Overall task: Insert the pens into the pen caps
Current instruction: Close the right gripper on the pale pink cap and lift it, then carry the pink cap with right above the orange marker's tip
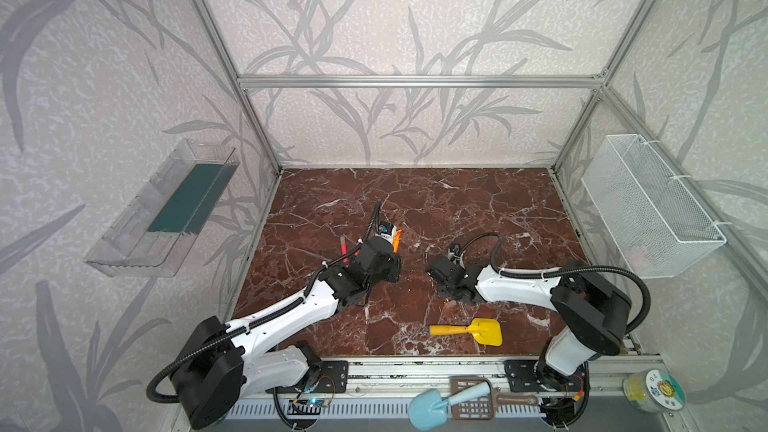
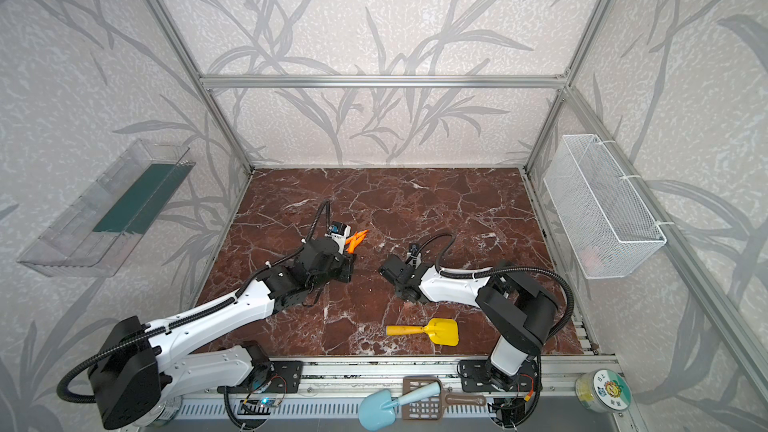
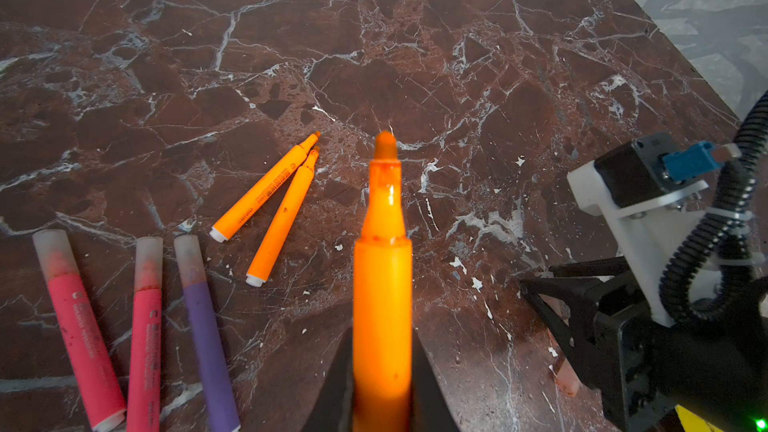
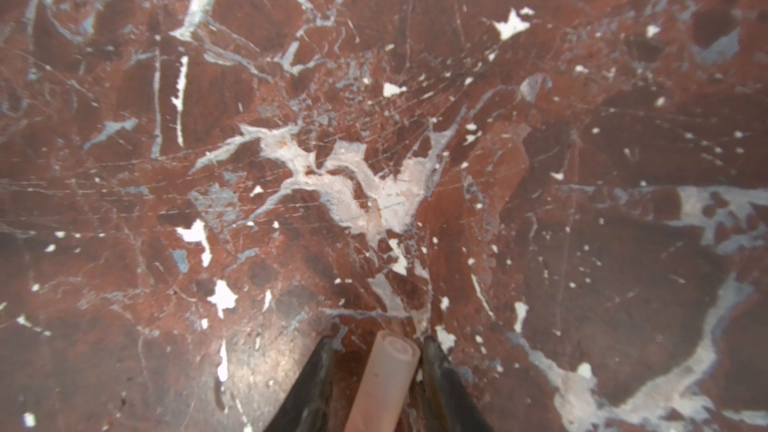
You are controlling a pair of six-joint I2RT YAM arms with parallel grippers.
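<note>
Where the pens are counted in the left wrist view, six are found: three orange, two pink pens [image 3: 81, 317] [image 3: 145, 338], one purple pen [image 3: 205, 334]. Three fitted caps [image 3: 54, 251] [image 3: 148, 259] [image 3: 189, 257] are seen on the pink and purple ones. A fourth cap [image 4: 386, 380] lies between the right gripper [image 4: 377, 340] jaws, which stand close about it; clamping cannot be told. One orange pen [image 3: 382, 284] is clamped in the closed left gripper [image 3: 382, 338], its long axis in line with the fingers, bare tip away from the wrist. Two loose orange pens [image 3: 266, 197] [image 3: 282, 218] lie uncapped on the table [image 3: 374, 35], tips converging. Open marble is left ahead of the held tip.
</note>
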